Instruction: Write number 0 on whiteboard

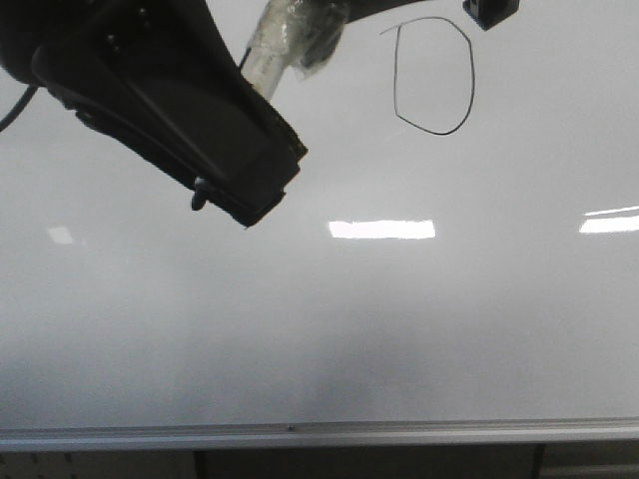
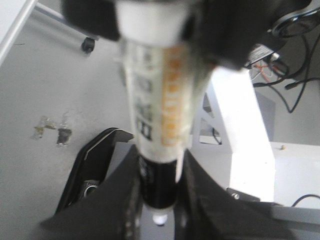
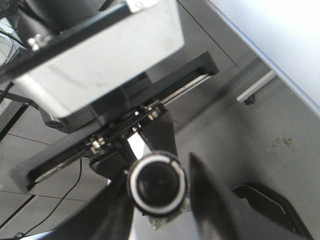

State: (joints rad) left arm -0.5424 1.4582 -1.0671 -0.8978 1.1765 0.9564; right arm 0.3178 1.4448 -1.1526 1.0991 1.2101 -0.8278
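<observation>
The whiteboard (image 1: pixel 319 329) fills the front view, with its aluminium rail (image 1: pixel 319 433) along the near edge. The 0 (image 1: pixel 432 76) is drawn to the right of centre: a closed black loop, taller than wide, flat on its left side, with a short tail at upper left. The loop appears complete, so the writing step is judged done. Two bright rectangular patches lower on the board are light reflections, not ink. The left arm (image 1: pixel 170 110) crosses the far left of the front view, to the left of the loop and not overlapping it. In the left wrist view the left end effector (image 2: pixel 159 200) is clenched on a marker (image 2: pixel 157 125), its two dark fingers (image 2: pixel 120 195) pressing the black lower barrel from both sides. This two-sided clamp keeps the marker crosswise to the fingers so that the tip can be steered. The marker barrel is wrapped in clear film or tape (image 1: pixel 290 45), probably to thicken it and stop it slipping under writing pressure. The marker tip is not visible in the front view, so contact with the board cannot be confirmed. The right end effector (image 3: pixel 157 190) shows dark fingers on either side of a round black, white-rimmed part (image 3: pixel 157 184); whether they grip it cannot be told. In the right wrist view a strip of the board lies at one corner, well apart from the fingers.
</observation>
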